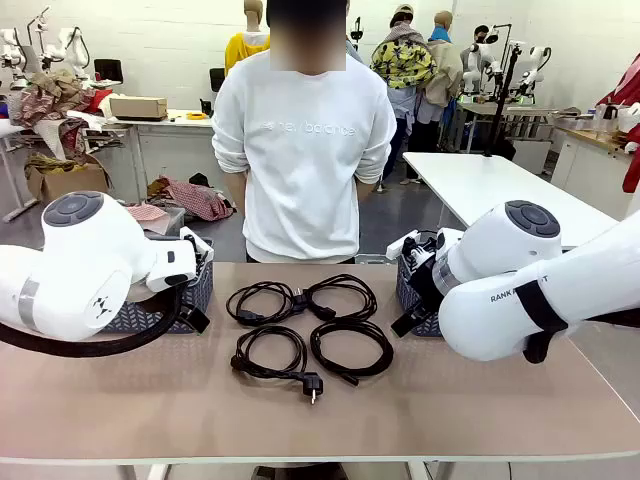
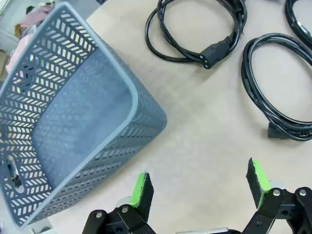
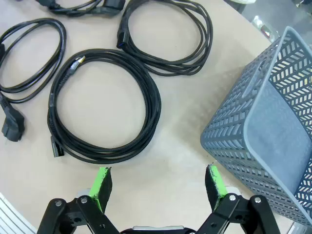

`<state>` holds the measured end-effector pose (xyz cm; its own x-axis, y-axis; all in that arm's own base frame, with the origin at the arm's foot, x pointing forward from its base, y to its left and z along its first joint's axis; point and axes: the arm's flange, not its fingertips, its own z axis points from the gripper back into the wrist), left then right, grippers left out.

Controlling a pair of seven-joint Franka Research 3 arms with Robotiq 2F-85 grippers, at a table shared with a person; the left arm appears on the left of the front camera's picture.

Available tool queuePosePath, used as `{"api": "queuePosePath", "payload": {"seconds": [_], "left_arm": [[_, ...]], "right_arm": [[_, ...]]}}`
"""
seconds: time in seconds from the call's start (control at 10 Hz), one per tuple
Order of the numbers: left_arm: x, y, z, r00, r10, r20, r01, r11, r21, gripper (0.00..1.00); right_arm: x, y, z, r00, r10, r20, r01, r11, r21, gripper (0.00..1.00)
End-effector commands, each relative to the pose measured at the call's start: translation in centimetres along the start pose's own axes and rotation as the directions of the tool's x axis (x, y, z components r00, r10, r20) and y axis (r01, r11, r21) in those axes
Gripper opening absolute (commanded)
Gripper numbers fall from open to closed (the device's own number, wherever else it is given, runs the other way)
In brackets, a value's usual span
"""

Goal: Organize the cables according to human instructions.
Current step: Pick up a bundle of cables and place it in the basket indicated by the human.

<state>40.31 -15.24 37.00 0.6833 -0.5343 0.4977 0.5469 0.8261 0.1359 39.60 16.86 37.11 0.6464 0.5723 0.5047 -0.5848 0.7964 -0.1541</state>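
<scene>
Jaws spread wide, left gripper point(image 2: 200, 181) and right gripper point(image 3: 158, 181) hover.

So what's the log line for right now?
cables: four coils on table | left fingers: open, empty | right fingers: open, empty | person: at far side

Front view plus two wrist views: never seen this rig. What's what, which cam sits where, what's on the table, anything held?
Two white robot arms share a table with a person standing at the far side. The front view looks across the table from between the arms, with the left arm at picture left and the right arm at picture right. The other two views come from a camera on each wrist, looking down past that gripper's green-padded fingers. The left gripper hangs open beside a grey basket. The right gripper hangs open beside a second grey basket. Four coiled black cables lie mid-table between the baskets. Nothing is held.
</scene>
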Motion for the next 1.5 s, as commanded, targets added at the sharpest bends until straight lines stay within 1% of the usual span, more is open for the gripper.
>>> {"api": "queuePosePath", "payload": {"seconds": [0.0,1.1,1.3,1.4], "left_arm": [[0.0,0.0,0.0,1.0,0.0,0.0,0.0,1.0,0.0,1.0],[0.0,-0.1,0.0,1.0,-0.002,0.0,0.002,1.0,-0.001,1.0],[0.0,1.1,0.9,1.0,-0.002,0.022,0.002,1.0,-0.002,1.0],[0.0,1.8,1.6,0.999,-0.008,0.038,0.008,1.0,-0.01,1.0]], "right_arm": [[0.0,0.0,0.0,1.0,0.0,0.0,0.0,1.0,0.0,1.0],[0.0,0.0,0.0,1.0,0.001,0.0,-0.001,1.0,0.0,1.0],[0.8,-0.9,0.8,1.0,0.013,0.019,-0.014,0.998,0.053,1.0],[0.9,-1.5,1.4,0.999,0.028,0.015,-0.029,0.998,0.062,1.0]]}}
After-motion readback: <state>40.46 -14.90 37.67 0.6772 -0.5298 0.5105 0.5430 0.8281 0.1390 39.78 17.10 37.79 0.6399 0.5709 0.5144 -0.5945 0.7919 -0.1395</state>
